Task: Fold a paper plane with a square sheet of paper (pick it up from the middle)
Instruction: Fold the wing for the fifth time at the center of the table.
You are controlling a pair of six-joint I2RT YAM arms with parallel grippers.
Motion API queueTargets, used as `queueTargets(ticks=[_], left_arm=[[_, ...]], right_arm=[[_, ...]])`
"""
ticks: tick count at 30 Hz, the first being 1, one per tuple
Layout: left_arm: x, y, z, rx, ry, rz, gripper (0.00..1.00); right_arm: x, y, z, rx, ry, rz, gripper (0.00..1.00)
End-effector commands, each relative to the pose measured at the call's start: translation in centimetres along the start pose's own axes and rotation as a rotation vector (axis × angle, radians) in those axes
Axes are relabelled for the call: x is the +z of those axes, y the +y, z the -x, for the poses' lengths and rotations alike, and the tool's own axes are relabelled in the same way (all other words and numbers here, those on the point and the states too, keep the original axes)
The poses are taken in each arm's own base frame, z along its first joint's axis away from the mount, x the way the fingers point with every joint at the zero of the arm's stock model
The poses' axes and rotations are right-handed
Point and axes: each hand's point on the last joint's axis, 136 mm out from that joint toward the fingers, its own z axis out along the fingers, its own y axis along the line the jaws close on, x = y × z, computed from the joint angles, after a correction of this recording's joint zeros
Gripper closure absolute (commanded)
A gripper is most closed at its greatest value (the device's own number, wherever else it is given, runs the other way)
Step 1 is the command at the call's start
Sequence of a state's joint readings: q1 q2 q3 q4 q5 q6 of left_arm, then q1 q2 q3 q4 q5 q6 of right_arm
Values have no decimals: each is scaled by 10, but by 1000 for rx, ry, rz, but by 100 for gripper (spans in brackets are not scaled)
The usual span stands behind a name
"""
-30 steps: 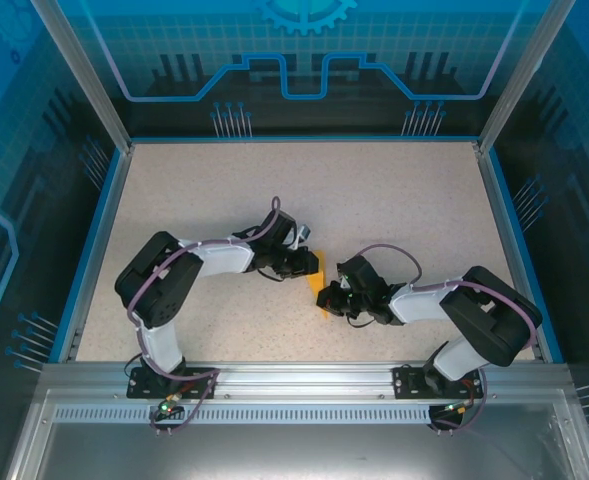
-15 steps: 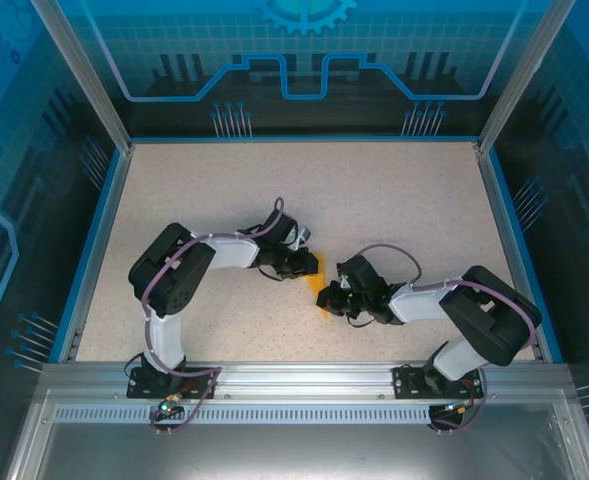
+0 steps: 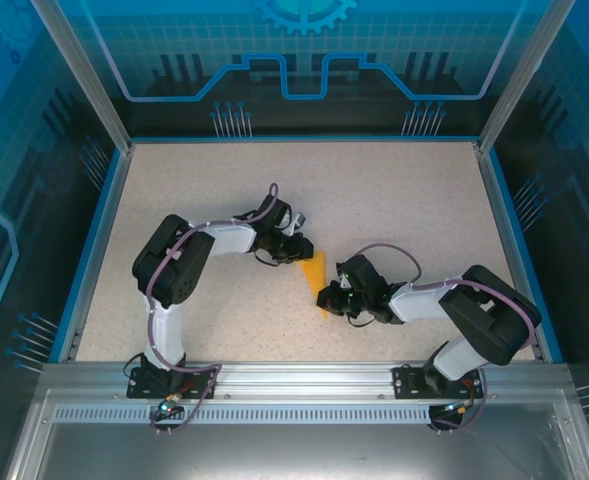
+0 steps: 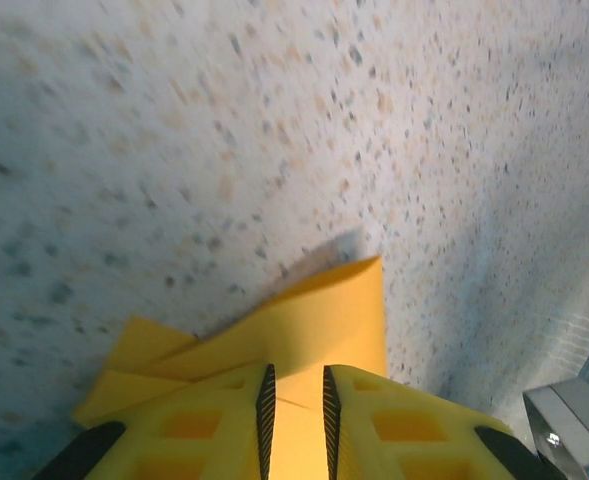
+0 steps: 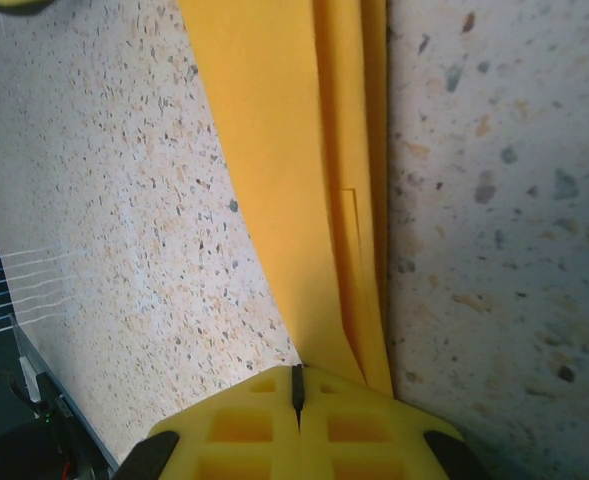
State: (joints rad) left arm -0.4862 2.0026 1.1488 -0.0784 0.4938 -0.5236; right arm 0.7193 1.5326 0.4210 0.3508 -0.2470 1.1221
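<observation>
The paper plane (image 3: 314,277) is near the middle of the speckled surface (image 3: 394,200), a bit toward the near side. It is orange-yellow and folded into a long, thin shape. It sits right between the two arms, and each arm reaches in to one end of it.

The left end effector (image 3: 301,251) is at the far end of the paper, where the paper looks wider. In the left wrist view, its two yellow fingers (image 4: 369,420) stand a little apart, with a thin gap at the left end effector (image 4: 294,372). Orange paper shows in that gap. I cannot tell if the fingers are pinching the paper or are just over it. Past the fingers, the paper plane (image 4: 319,315) spreads out in folded layers with one pointy corner, and a small shadow falls on the surface behind that corner.

The right end effector (image 3: 327,297) is at the near end of the paper. In the right wrist view, the right end effector (image 5: 298,372) has its yellow fingers pressed tight together, with just a thin dark line between them. The paper plane (image 5: 294,150) runs under the right-hand finger, beside that line, so I cannot tell if this one is squeezing the paper. From there the paper stretches away in long folded strips lying side by side.
</observation>
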Motion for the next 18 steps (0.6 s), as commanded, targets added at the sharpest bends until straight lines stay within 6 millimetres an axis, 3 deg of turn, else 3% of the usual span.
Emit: queueTargets(ticks=[1,14,18], left_arm=[[1,19,7,3,2,44,77],[-18,32,38,-22,-50,42,76],[-34,22,50,-21,-82,24,75]], right_arm=[[-5,-78,-43,86,144,-261,98],[-3,-68,-41,54,149,-222,97],[-1,-63,-37,48,146,-211,97]])
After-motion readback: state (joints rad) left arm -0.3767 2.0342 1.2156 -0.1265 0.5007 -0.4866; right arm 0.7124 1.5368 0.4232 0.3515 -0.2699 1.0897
